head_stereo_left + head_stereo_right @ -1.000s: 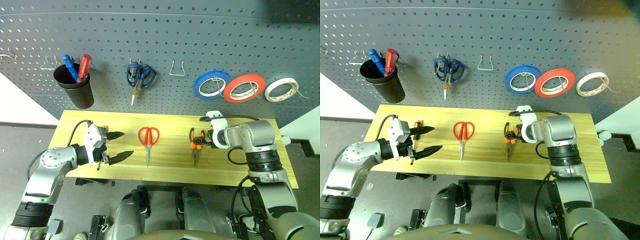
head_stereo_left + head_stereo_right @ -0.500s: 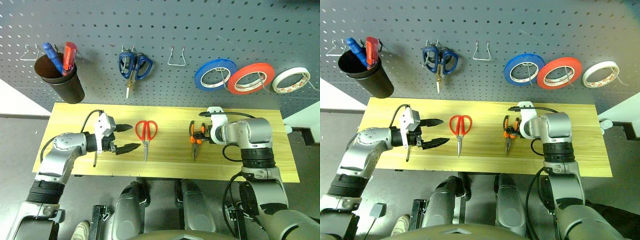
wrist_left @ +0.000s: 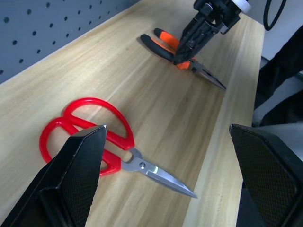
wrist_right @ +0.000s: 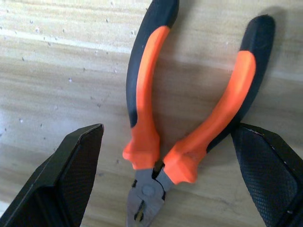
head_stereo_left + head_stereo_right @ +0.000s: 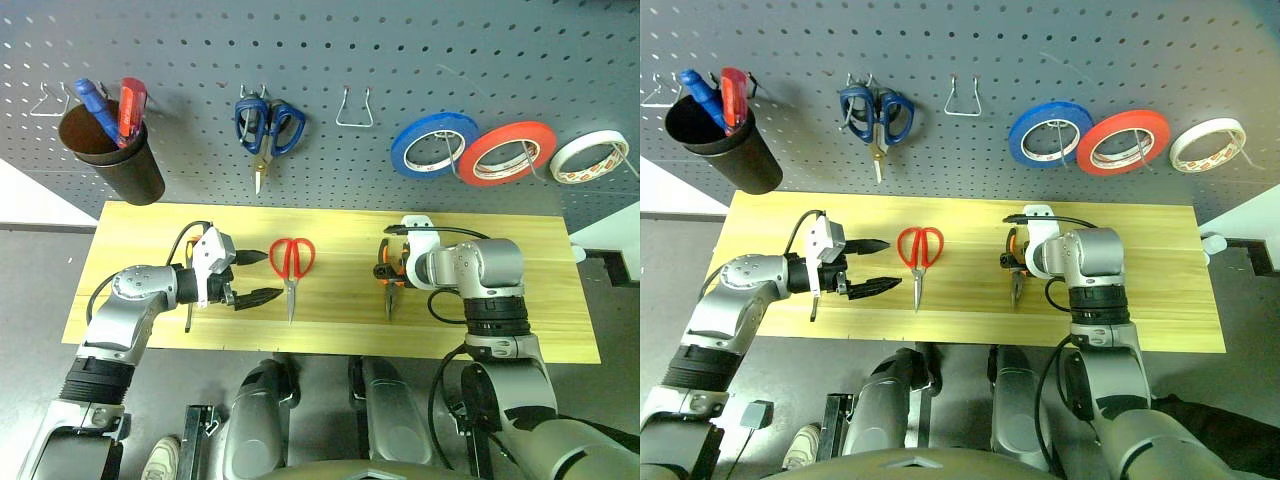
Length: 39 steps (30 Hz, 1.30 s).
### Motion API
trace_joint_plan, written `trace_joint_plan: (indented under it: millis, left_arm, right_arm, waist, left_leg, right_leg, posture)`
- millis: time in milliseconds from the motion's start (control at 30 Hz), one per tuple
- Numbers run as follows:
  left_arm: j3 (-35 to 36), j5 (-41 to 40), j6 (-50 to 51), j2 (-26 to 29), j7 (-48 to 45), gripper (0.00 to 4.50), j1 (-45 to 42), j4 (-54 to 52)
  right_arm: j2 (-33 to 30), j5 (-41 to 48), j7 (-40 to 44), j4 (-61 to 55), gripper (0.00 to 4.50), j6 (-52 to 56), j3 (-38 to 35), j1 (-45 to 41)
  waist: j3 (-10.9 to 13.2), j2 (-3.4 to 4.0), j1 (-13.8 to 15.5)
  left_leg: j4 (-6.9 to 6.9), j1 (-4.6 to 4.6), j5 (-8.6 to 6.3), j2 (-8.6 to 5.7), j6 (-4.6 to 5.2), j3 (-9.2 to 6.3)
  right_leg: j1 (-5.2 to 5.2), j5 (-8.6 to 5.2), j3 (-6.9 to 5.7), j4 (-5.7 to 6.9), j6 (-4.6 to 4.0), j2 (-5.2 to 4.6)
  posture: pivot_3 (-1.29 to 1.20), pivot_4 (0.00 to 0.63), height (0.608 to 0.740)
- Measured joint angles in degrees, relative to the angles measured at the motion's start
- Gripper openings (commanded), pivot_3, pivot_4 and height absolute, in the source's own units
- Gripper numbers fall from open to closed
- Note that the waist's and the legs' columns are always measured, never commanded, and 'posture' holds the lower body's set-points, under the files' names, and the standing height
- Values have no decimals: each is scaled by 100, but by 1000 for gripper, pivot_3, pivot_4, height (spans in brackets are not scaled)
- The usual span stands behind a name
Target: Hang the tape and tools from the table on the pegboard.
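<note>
Right gripper (image 4: 165,137): spread wide and empty, straddling the pliers (image 4: 189,118) flat on the table (image 5: 330,310), apparently lining up a grasp.
Left gripper (image 5: 252,277): wide apart, empty, aimed at the red scissors (image 5: 292,262) beside the pliers.
White tape (image 5: 590,156): already on the pegboard (image 5: 330,60).

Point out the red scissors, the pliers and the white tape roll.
red scissors (image 5: 292,259): left eye view, on the finger loops.
pliers (image 4: 144,113): right wrist view, on one orange handle.
white tape roll (image 5: 594,156): left eye view, on the ring's band.

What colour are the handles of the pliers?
The pliers have orange and black handles, and they show best in the right wrist view.
</note>
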Motion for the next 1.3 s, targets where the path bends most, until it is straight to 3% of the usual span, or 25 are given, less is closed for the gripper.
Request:
trace_joint_plan:
  millis: [167, 267, 400, 767, 900, 1300]
  left_arm:
    - [-1, 31, -28, 0, 15, 4361, 53, -10]
    - [-2, 52, -31, 0, 20, 4361, 122, -17]
    - [0, 76, -40, 2, 48, 4361, 179, -58]
    - [8, 108, -40, 48, 111, 4361, 342, -222]
    - [8, 119, -45, 48, 112, 4361, 342, -222]
    - [155, 95, -113, 139, 117, 4361, 420, -291]
  right_arm:
    - [9, -114, -27, 239, 4435, -305, 224, -117]
    - [-43, -169, 2, 328, 3889, -297, 351, -170]
    - [-198, -175, 161, 340, 2807, -223, 609, -179]
    - [-184, -184, 285, 126, 2807, 112, 854, -170]
    - [-196, -222, 300, 140, 1996, 65, 929, -172]
    - [-519, 91, 1008, -5, 1998, 142, 1267, -163]
  waist:
    - [0, -3, -1]
    - [-2, -7, 1]
    - [-3, -9, 0]
    - [-10, -21, 1]
    - [-11, -23, -1]
    - [-18, -35, 5]
  left_leg:
    - [-23, 18, 14, 1, -19, -1]
    - [-27, 18, 15, 1, -19, -2]
    - [-41, 17, 14, 1, -20, -2]
    - [-106, 19, 26, -1, -38, 4]
    - [-107, 22, 28, -1, -41, 3]
    - [-113, -1, 31, -2, -45, 5]
  right_leg:
    - [4, 0, 0, -4, -1, 3]
    - [6, 0, -1, -10, -1, 3]
    - [11, 1, -3, -40, -3, 4]
    - [7, 2, -12, -83, -3, 12]
    - [7, 2, -12, -83, -3, 12]
    - [-11, 2, -13, -83, -2, 17]
  posture:
    - [-10, 403, 734]
    - [-6, 396, 734]
    - [-5, 388, 734]
    - [2, 374, 734]
    - [3, 363, 734]
    - [-3, 291, 734]
